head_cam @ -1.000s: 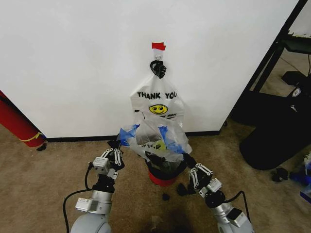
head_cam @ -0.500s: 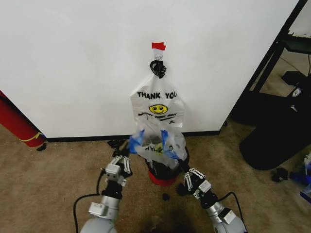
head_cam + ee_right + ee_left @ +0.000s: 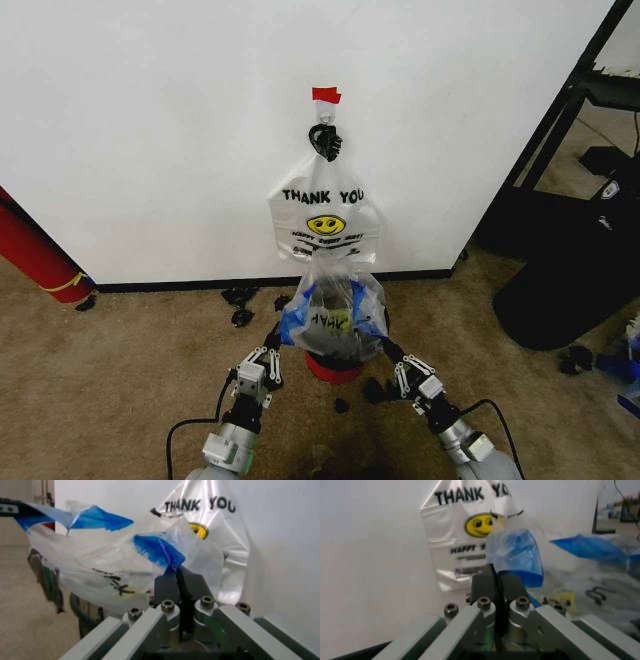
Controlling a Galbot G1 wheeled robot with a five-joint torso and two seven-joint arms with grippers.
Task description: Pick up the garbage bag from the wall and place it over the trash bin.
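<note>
Garbage bag: lowered since a second ago, now held above trash bin. My left hand and right hand each pinch a blue rim patch. Seating not yet done.

My left end effector: fingers pressed together, pinching a blue patch on the rim of the garbage bag | bag's translucent body spreads beside me, black print visible | behind: opaque THANK YOU smiley bag hanging flat against the white wall
</note>
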